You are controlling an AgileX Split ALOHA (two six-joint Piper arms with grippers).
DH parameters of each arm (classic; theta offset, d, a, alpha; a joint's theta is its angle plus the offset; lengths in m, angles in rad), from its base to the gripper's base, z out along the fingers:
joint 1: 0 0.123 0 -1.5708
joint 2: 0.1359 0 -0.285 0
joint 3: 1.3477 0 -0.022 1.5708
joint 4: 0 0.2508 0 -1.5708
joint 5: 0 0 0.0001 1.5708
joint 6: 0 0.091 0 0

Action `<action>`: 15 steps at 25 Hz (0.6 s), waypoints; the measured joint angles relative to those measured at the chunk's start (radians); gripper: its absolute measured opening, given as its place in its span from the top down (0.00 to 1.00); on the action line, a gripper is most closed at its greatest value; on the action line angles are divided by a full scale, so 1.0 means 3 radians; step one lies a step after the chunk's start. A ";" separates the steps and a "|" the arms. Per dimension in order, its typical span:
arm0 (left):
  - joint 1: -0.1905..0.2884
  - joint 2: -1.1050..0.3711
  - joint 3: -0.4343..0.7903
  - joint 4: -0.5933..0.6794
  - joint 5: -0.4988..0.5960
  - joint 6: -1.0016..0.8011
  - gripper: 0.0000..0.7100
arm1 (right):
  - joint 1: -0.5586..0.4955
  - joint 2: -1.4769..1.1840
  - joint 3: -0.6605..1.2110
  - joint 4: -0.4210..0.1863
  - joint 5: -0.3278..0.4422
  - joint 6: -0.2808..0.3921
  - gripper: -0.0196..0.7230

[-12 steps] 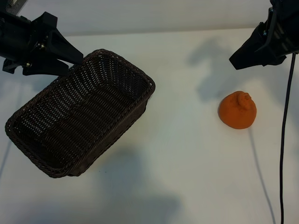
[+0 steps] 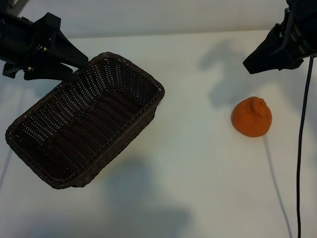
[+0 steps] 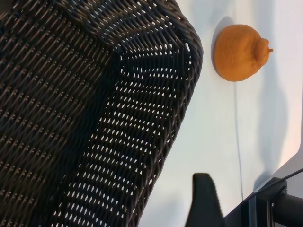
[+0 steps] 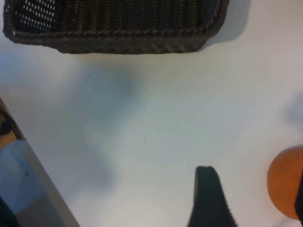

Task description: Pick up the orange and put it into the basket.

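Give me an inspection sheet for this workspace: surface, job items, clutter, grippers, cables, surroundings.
Surface: white table, shadowed in places.
Job's things: orange rests on the table toward the right arm's side, nub up; basket lies at an angle toward the left arm's side, nothing in it, well apart from the orange.
Clutter: nothing seen.
Grippers: left gripper open, above the basket's far corner; right gripper open, above the table beyond the orange, holding nothing.
Cables: black cable runs down the right side of the table.
Surroundings: pale wall beyond the table.
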 joint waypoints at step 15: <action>0.0000 0.0000 0.0000 0.0000 -0.0107 0.0000 0.27 | 0.0000 0.0000 0.0000 0.0003 0.0000 0.0000 0.39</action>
